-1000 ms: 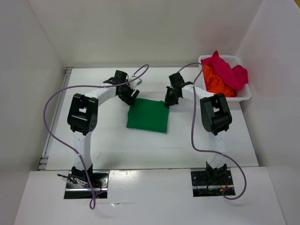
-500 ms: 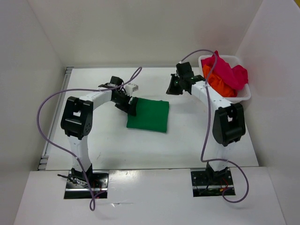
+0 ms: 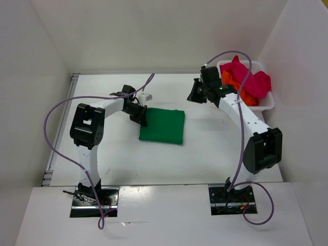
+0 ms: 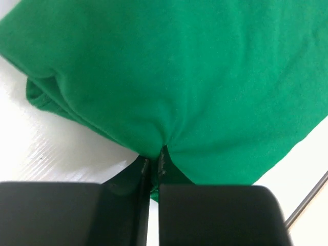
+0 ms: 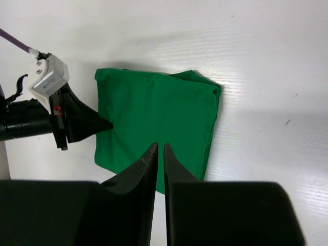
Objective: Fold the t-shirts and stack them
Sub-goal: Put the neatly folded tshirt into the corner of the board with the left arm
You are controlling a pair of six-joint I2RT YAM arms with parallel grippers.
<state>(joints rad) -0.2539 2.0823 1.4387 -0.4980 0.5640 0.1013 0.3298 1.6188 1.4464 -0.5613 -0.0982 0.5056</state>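
The green t-shirt (image 3: 163,125) lies folded into a flat rectangle on the white table. My left gripper (image 3: 141,116) sits low at its left edge, shut on a pinch of the green cloth (image 4: 179,77), which puckers at the fingertips of the gripper (image 4: 154,154). My right gripper (image 3: 195,94) hangs above the table beyond the shirt's far right corner, shut and holding nothing. In its wrist view the right gripper (image 5: 159,146) looks down on the green t-shirt (image 5: 154,118). The orange t-shirt (image 3: 239,93) and the magenta-red t-shirt (image 3: 252,78) are bunched in the basket.
A white mesh basket (image 3: 267,105) stands at the table's far right against the side wall. White walls close off the back and both sides. Purple cables loop from both arms over the table.
My left gripper has moved onto the green t-shirt's left edge and closed on it. The right arm has lifted off the shirt's far corner and swung right, toward the basket.
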